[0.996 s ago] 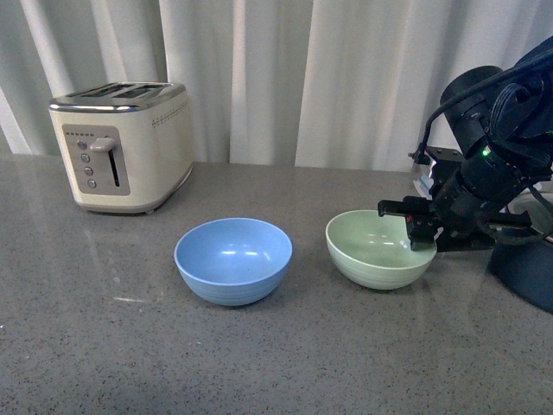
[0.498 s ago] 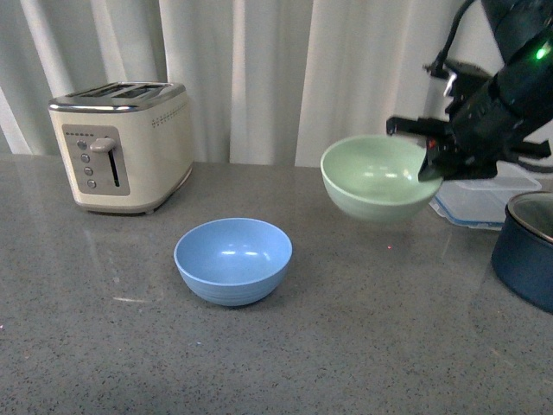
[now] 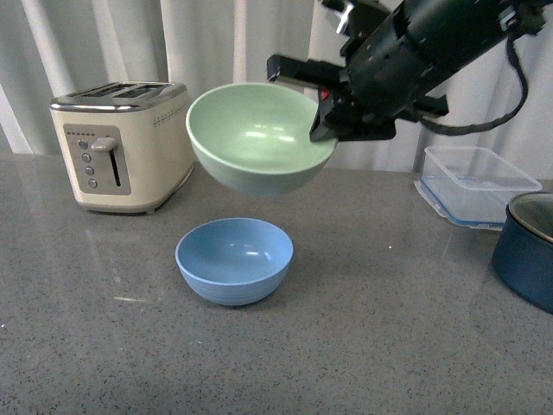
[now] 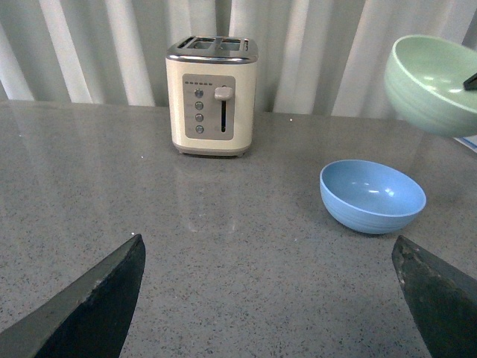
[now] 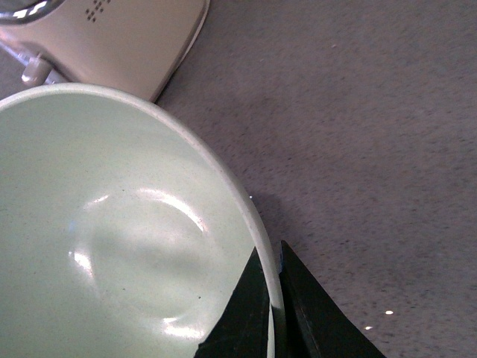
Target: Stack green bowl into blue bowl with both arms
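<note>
The right arm [image 3: 432, 43] slants in from 2 o'clock, jaws clamped on the rim of the green bowl [image 3: 251, 143], which hangs at 12 o'clock above the blue bowl [image 3: 233, 259]. Left jaws are apart, and only their fingertips [image 4: 97, 298] show.

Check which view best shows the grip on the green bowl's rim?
Right wrist view: the right gripper's fingers pinch the green bowl rim, one inside, one outside. Front view shows the whole bowl above the blue bowl, grip half hidden. Left wrist view catches only the bowl's side.
</note>
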